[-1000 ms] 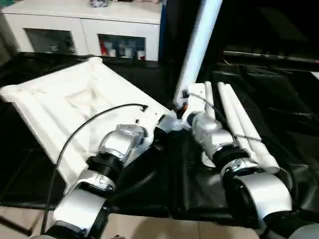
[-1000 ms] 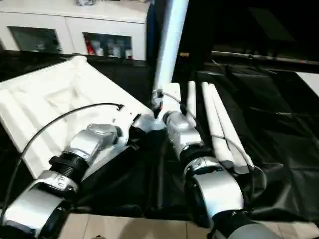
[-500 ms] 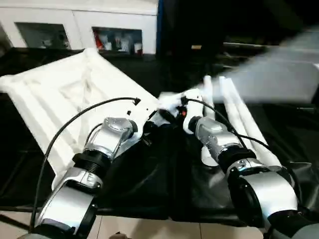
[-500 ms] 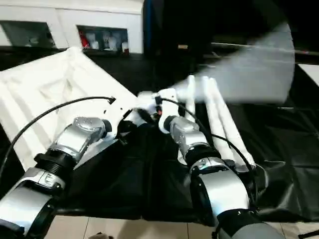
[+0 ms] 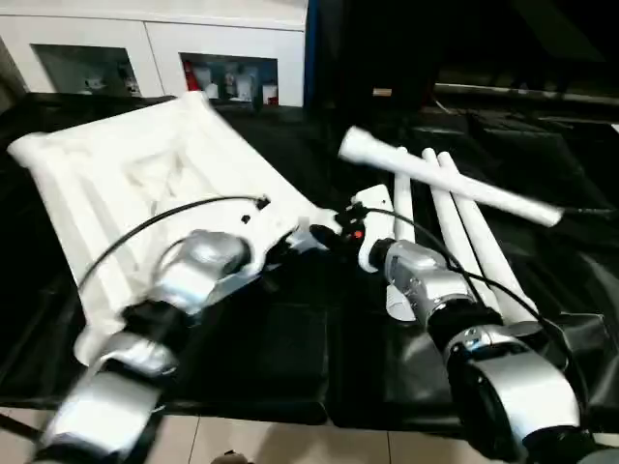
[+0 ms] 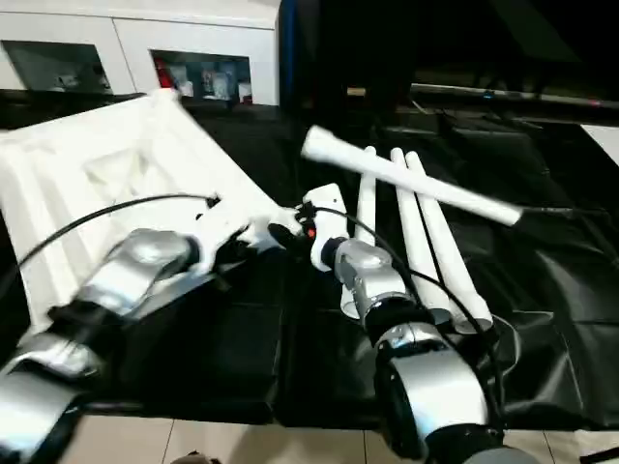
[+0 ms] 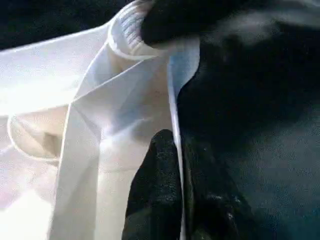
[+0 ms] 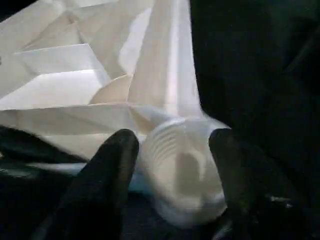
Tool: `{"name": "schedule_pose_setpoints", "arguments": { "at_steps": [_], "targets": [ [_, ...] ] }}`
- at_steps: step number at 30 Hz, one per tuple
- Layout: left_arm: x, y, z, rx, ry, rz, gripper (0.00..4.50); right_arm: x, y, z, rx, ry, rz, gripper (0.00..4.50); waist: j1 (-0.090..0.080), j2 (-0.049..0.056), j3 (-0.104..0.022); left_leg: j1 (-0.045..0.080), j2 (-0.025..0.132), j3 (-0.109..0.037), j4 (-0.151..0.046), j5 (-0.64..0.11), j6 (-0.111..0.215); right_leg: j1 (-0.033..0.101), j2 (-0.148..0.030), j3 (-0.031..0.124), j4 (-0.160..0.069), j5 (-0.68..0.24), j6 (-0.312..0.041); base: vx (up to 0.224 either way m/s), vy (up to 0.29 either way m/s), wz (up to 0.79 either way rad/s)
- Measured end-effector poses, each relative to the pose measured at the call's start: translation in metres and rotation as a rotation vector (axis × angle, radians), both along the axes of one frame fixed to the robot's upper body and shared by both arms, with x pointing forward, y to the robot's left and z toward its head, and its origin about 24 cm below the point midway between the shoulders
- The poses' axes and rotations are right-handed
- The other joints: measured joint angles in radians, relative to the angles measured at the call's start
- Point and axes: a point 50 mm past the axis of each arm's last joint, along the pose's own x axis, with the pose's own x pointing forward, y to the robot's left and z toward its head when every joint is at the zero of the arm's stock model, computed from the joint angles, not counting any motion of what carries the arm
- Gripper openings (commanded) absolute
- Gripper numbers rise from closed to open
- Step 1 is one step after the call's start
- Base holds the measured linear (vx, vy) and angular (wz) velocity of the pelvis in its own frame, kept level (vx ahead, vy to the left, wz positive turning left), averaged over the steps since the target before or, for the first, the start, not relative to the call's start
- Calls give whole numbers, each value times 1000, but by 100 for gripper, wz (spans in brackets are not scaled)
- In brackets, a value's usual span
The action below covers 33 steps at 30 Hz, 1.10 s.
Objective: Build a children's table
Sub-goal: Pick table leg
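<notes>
Black cloth point(image 5: 290, 358): both hands hold tabletop point(image 5: 145, 184) corner

the tabletop point(image 5: 145, 184) looks like smooth white plastic, its corner socket point(image 8: 182, 165) finely ribbed inside; the legs point(image 5: 455, 217) semi-matt plastic; the cloth point(image 5: 290, 358) glossy black.

Left forearm point(image 5: 184, 290): motion-blurred. Tabletop point(image 5: 145, 184): near corner partly hidden behind the left forearm. Three legs point(image 5: 455, 242) at the black sheet's point(image 5: 290, 367) right edge: near ends mostly in view beside the right forearm point(image 5: 435, 290).
</notes>
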Motion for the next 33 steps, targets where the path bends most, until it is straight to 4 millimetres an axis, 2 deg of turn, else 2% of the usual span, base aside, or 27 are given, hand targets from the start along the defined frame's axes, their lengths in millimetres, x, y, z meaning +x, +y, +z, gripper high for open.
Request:
{"name": "schedule_pose_setpoints", "arguments": {
  "at_steps": [5,12,20,25,28,33],
  "targets": [
    [-14,7,-1,29,-19,-183,0,1,-2,6,1,-43,0,268,13,1,1,-1,0,1,2,-2,-4,1,-1,0,0,0,0,0,0,0],
    [-26,5,-3,8,-11,-318,0,-2,-8,4,-5,-55,-15,268,13,1,1,0,1,2,4,-2,-5,1,-1,0,4,0,0,0,0,0],
    [-27,9,-4,11,-28,-335,0,-5,-9,3,-16,-59,-10,268,2,3,2,1,1,2,6,-1,-7,0,-1,1,9,0,0,0,0,0],
    [-27,9,-4,18,-48,-342,0,-7,-8,-1,-25,-52,-5,268,2,3,2,1,1,2,6,-1,-7,0,-1,1,9,0,0,0,0,0],
    [-26,9,-4,22,-62,-337,66,-10,-8,-5,-31,-40,-6,258,1,3,2,1,1,2,6,-1,-7,0,-1,1,10,0,0,0,0,0],
    [-26,11,-3,19,-82,-331,97,-10,-6,-1,-32,-61,-1,258,-2,3,2,1,1,2,8,-1,-7,0,-1,1,10,0,0,0,0,0]
  ]
}}
